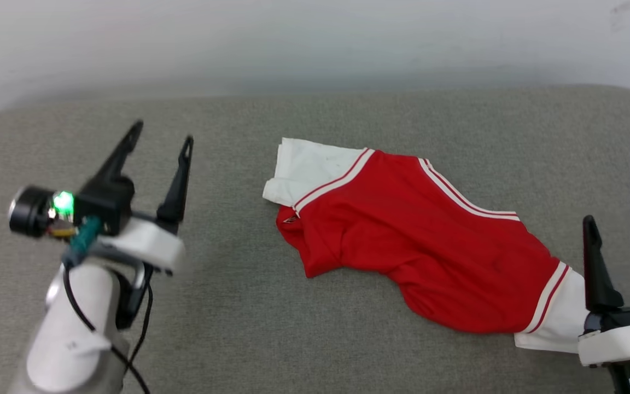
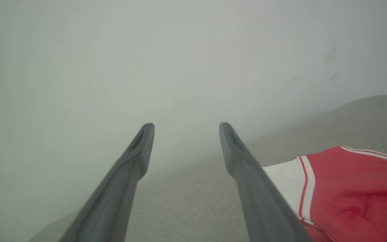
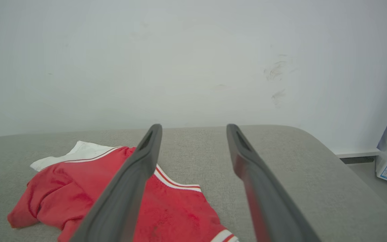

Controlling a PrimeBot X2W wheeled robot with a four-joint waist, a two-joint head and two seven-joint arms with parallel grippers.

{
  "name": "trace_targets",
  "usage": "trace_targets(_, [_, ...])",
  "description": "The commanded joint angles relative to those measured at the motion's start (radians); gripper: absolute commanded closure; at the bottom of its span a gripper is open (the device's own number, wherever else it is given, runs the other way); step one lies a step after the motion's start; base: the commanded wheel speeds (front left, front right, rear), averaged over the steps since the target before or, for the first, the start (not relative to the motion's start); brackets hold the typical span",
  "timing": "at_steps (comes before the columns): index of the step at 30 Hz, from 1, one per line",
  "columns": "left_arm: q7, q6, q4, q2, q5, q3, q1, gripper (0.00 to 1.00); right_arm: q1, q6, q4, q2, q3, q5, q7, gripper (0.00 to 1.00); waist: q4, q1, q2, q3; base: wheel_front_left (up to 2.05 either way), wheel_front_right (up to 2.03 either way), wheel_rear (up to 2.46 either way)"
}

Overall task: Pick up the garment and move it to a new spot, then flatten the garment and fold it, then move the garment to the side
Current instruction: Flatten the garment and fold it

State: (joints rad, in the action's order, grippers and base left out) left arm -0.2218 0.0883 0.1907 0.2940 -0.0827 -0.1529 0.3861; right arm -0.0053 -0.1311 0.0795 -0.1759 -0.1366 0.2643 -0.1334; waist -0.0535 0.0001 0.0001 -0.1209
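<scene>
— On the grey cushion (image 1: 238,306), where does the garment (image 1: 413,241) sit against the right gripper (image 1: 613,219)?

— Just to that gripper's left. The red shirt lies crumpled and slantwise on the cushion. The white sleeve (image 1: 558,320) at its near end reaches right up to the gripper's pale base, but I cannot tell whether they touch.

— Does the claw have hold of it?

— No. Its two dark fingers stand wide apart and point away from the robot, with only bare cushion between them. From the right wrist, the garment (image 3: 45,191) spreads to the left of and under the left finger, and the right gripper (image 3: 194,126) grips nothing.

— And the left gripper (image 1: 163,131)?

— Well apart from the garment, off beyond its far sleeve (image 1: 309,164). It is raised over the cushion on a pale forearm (image 1: 74,323), fingers tilted up and away. The jaws are spread just as wide and are also empty.

— What does its own camera give?

— The left gripper (image 2: 185,125) aims at the pale wall (image 2: 113,60). The garment (image 2: 354,188) lies to the right of the right finger, white sleeve nearest.
</scene>
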Motion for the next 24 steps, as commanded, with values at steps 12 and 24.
trace_targets(12, [0.305,0.040,0.119,0.087,-0.186,-0.170,0.402,0.00,-0.018,0.001,0.041,0.086,0.046,-0.057,-0.078,0.00,-0.097,-0.0001,-0.0001,-0.184,0.00,0.00,0.00])
trace_targets(24, [0.820,0.040,0.260,0.228,-0.504,-0.504,0.739,0.00,-0.105,0.001,0.002,0.097,0.086,-0.052,-0.115,0.00,-0.178,-0.0001,-0.0001,-0.340,0.00,0.00,0.00])
